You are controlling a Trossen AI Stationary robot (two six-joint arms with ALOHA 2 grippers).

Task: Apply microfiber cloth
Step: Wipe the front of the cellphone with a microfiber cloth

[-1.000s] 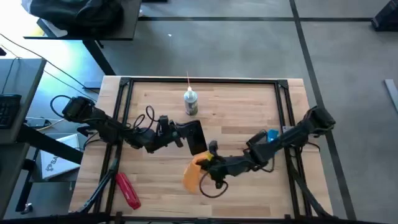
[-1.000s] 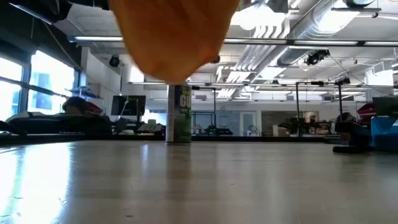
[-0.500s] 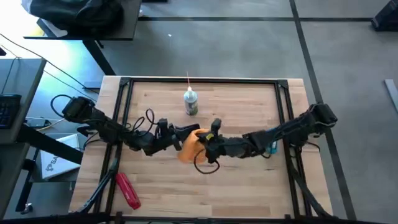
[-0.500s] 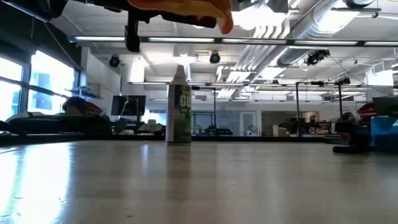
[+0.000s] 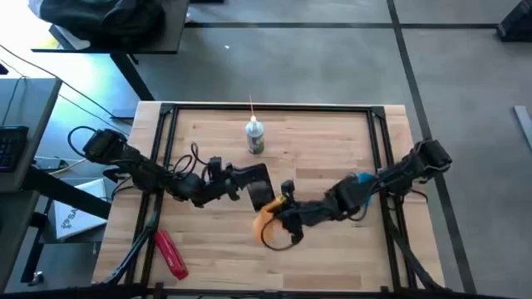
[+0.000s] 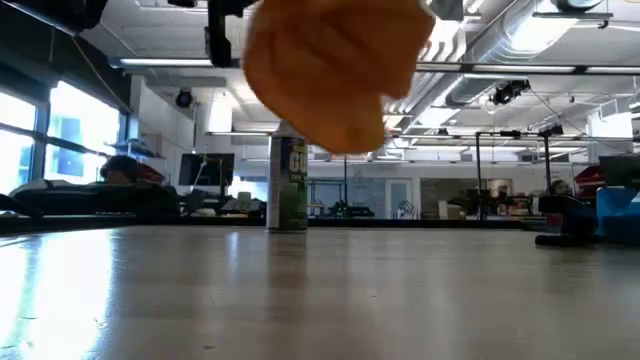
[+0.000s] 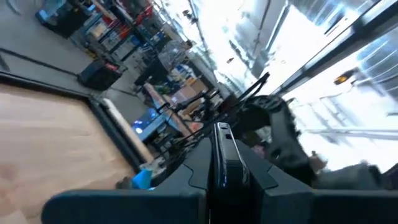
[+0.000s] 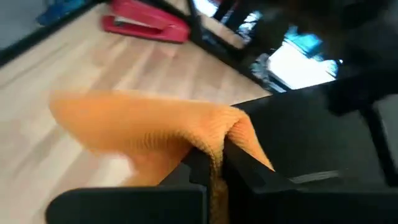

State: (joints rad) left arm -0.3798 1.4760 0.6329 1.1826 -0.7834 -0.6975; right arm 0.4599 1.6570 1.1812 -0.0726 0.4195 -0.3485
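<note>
Orange-yellow microfiber cloth (image 5: pixel 265 218) pinched in right gripper (image 5: pixel 278 212), hanging above table (image 5: pixel 332 141), at near end of black phone (image 5: pixel 259 186).
Left gripper (image 5: pixel 238 181) clamps the phone, holding it up. Wiping looks underway or about to begin; cloth's contact with the screen cannot be confirmed. Spray bottle (image 5: pixel 254 136) stands well apart.

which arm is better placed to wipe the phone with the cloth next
Right. The right gripper is shut on the microfiber cloth, just beside the black phone that the left gripper holds up.
</note>
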